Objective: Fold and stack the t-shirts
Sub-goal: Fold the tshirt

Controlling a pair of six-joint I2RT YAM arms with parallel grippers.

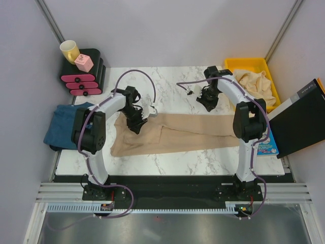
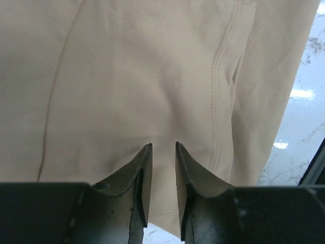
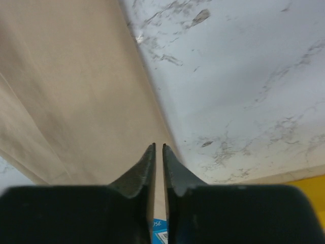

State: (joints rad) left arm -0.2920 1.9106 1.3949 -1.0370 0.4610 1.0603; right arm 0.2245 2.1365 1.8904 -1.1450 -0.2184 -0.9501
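Observation:
A tan t-shirt point(image 1: 188, 133) lies folded into a long band across the marble table point(image 1: 167, 91). My left gripper point(image 1: 138, 124) is low over its left part. In the left wrist view the jaws point(image 2: 162, 145) stand a narrow gap apart over flat tan cloth point(image 2: 127, 76), with nothing pinched between them. My right gripper point(image 1: 207, 101) hovers above the table just beyond the shirt's far edge. In the right wrist view it point(image 3: 158, 145) is shut and empty, with the shirt's edge point(image 3: 76, 91) below. A teal-blue t-shirt point(image 1: 66, 124) lies at the left. Beige t-shirts point(image 1: 256, 81) fill the bin.
A yellow bin point(image 1: 238, 63) stands at the back right. A black and pink drawer unit point(image 1: 84, 76) with a yellow mug point(image 1: 69, 50) stands at the back left. A black box point(image 1: 302, 122) and a blue packet point(image 1: 266, 145) are at the right edge.

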